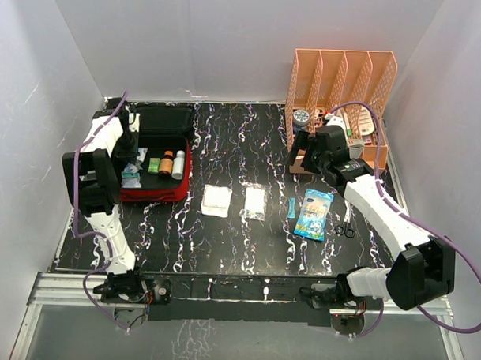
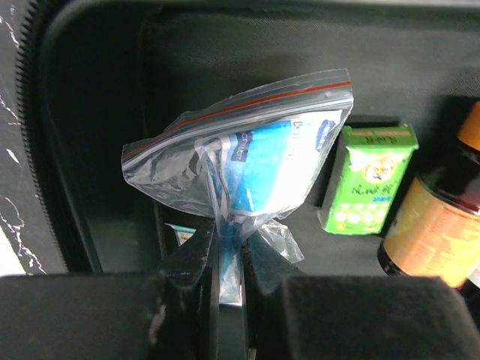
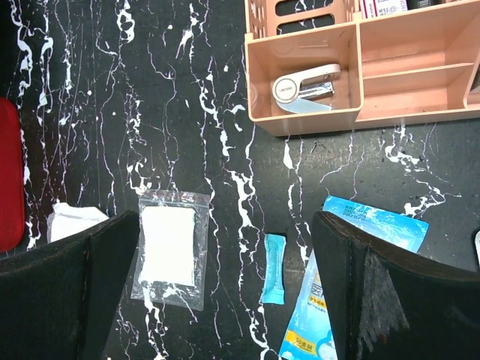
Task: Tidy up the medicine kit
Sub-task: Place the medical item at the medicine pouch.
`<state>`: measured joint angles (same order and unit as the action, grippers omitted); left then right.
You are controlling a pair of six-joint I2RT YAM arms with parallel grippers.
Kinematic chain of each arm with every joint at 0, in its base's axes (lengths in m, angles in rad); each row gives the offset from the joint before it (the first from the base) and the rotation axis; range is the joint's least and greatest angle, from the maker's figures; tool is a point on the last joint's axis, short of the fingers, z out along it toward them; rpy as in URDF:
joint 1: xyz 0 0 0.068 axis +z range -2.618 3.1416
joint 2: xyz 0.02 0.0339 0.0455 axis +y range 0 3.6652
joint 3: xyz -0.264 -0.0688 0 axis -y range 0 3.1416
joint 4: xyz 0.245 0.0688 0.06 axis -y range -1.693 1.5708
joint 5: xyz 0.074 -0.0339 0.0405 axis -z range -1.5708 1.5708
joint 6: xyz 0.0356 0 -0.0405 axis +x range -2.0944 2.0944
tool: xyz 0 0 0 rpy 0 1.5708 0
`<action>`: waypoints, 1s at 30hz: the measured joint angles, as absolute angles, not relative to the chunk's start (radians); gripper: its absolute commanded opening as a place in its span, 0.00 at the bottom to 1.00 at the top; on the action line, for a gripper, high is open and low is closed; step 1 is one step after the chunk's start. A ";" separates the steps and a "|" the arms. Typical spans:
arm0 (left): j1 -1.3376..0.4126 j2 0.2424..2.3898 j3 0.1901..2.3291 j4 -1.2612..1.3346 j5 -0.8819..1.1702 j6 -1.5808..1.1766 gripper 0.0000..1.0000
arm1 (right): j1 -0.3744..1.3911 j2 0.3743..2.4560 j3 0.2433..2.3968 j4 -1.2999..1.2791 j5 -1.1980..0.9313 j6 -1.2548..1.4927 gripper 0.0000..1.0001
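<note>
Your left tool [image 2: 229, 289] pinches a clear zip bag [image 2: 262, 150] above the open medicine kit [image 1: 157, 196]; your right tool [image 3: 225, 289] hangs wide open, empty, over the desk [image 3: 112, 90].

The left gripper [image 2: 229, 253] is pinching a bag [image 2: 255, 169], its arm [image 1: 101, 155] stretching forward; the right gripper [image 3: 225, 255] is hanging wide open, tilted well off straight down.

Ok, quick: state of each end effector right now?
Left end effector: closed on the zip bag, over the open medicine kit.
Right end effector: open, holding nothing.
</note>
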<state>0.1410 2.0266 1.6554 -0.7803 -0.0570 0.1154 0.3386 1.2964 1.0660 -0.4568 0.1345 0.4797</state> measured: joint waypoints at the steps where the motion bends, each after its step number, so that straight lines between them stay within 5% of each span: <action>1: 0.142 2.036 1.658 -0.775 -0.062 0.118 0.01 | 0.339 1.294 1.066 -0.460 0.136 0.479 0.98; 6: 0.149 2.054 1.681 -0.753 -0.078 0.123 0.11 | 0.339 1.276 1.066 -0.469 0.144 0.479 0.98; 9: 0.149 2.066 1.702 -0.743 -0.084 0.127 0.47 | 0.339 1.269 1.066 -0.470 0.147 0.479 0.98; 12: 0.149 2.077 1.717 -0.735 -0.089 0.135 0.64 | 0.339 1.268 1.066 -0.471 0.148 0.480 0.98; 23: 0.126 2.023 1.743 -0.808 -0.070 0.138 0.70 | 0.339 1.259 1.066 -0.486 0.151 0.481 0.98; 30: -0.199 1.853 1.845 -0.836 -0.064 0.044 0.70 | 0.339 1.258 1.066 -0.486 0.145 0.482 0.98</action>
